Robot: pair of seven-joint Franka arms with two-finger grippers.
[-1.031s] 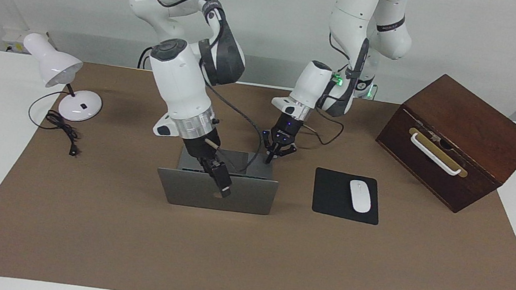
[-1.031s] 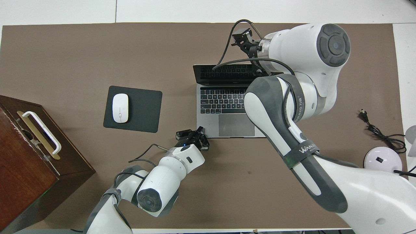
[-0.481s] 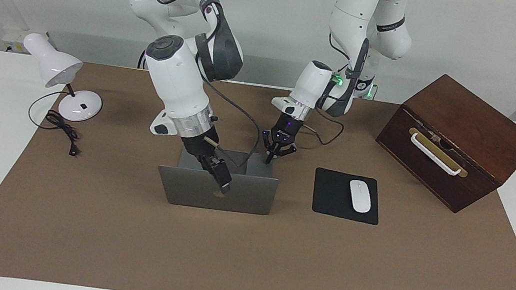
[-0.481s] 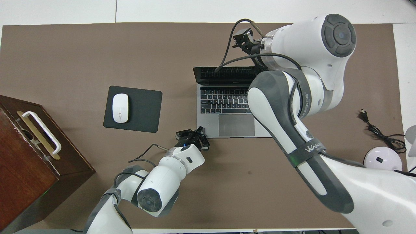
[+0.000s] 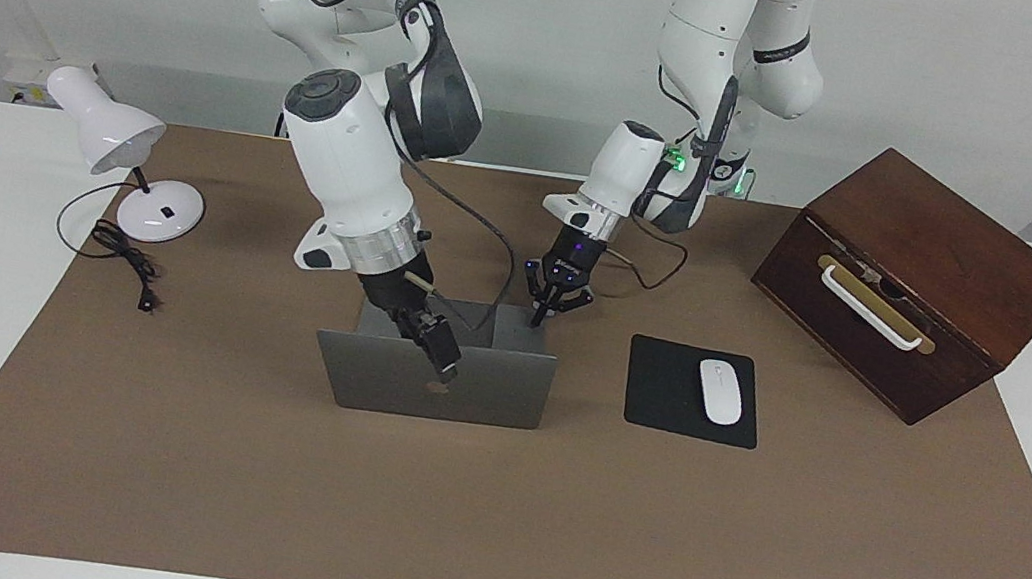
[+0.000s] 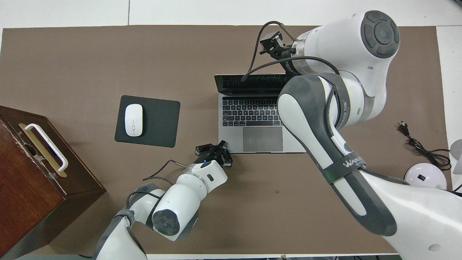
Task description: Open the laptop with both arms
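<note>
The silver-grey laptop [image 5: 482, 386] stands open in the middle of the brown mat. Its lid is about upright and its dark keyboard [image 6: 249, 112] faces the robots. My right gripper [image 5: 442, 363] reaches over the lid's top edge and lies against the outer face near the logo; it also shows in the overhead view [image 6: 270, 39]. My left gripper [image 5: 549, 306] is open. It is down at the corner of the laptop's base nearest the robots, toward the left arm's end, and one fingertip [image 6: 224, 144] is on that corner.
A black mouse pad [image 5: 658, 390] with a white mouse [image 5: 720, 391] lies beside the laptop toward the left arm's end. A dark wooden box [image 5: 922, 276] with a white handle stands past it. A white desk lamp [image 5: 109, 131] and its black cord [image 5: 126, 260] sit toward the right arm's end.
My right gripper has barely moved at the lid's outer face, and the right arm has shifted a little. The lid has barely moved. The left gripper has stayed put.
</note>
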